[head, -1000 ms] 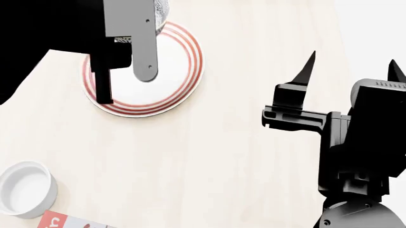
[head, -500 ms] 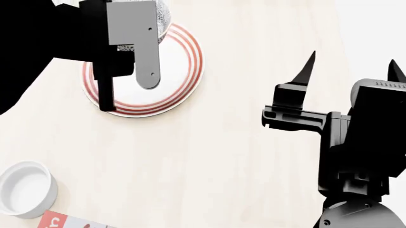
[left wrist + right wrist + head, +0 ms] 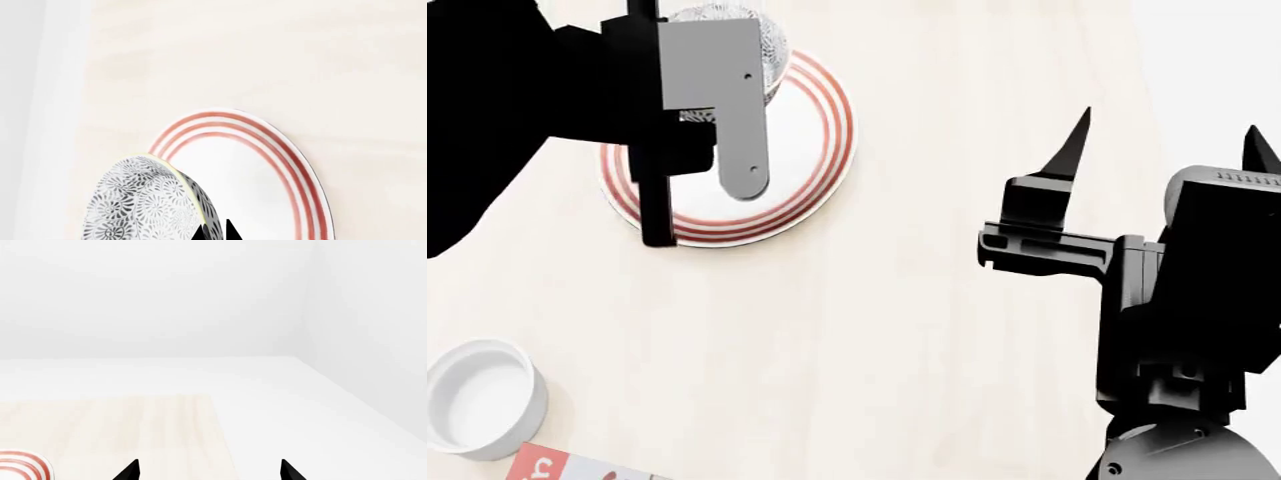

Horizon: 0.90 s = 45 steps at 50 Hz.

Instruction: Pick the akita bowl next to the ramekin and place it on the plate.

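Gripping the patterned akita bowl (image 3: 147, 202) by its rim, the left gripper (image 3: 215, 231) holds it tilted over the far edge of the red-ringed plate (image 3: 807, 150) on the pale counter (image 3: 961, 330); whether bowl and plate touch cannot be told; the right gripper (image 3: 1168, 140) hangs apart with jaws spread and nothing between them; the white ramekin (image 3: 481, 398) sits well away near the counter's front edge.

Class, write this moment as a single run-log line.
phase: placing | left gripper: shut on akita bowl, over plate | right gripper: open, idle | ramekin: on table, apart
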Tool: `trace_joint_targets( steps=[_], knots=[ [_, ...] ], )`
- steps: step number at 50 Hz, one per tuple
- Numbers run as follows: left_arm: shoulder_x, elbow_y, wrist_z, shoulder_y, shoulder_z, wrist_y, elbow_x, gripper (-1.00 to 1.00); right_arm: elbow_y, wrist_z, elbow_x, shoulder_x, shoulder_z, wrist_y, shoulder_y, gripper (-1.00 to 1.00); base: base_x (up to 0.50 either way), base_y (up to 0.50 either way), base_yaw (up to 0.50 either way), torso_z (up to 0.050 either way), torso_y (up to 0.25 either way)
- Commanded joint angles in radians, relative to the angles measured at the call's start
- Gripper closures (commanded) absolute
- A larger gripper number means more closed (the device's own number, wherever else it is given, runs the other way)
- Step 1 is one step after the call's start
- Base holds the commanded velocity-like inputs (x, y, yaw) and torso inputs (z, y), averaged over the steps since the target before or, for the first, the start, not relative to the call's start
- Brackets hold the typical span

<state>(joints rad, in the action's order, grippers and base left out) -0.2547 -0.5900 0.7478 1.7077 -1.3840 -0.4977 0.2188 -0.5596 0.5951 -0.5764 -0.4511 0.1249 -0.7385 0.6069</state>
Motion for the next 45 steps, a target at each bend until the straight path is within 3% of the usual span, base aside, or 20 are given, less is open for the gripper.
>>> trace_joint_targets(
  steps=[1,45],
  knots=[
    [0.002,0.004,-0.016,-0.011,0.005,-0.001,-0.003,1.0,0.001,0.001,-0.002,-0.001,0.001,0.002,0.0,-1.0,0.0,0.0,0.0,0.0,0.0],
    [0.007,-0.008,-0.038,-0.044,0.004,-0.017,-0.004,1.0,0.002,0.008,-0.008,-0.007,0.006,0.006,0.001,-1.0,0.0,0.0,0.0,0.0,0.0]
  ],
)
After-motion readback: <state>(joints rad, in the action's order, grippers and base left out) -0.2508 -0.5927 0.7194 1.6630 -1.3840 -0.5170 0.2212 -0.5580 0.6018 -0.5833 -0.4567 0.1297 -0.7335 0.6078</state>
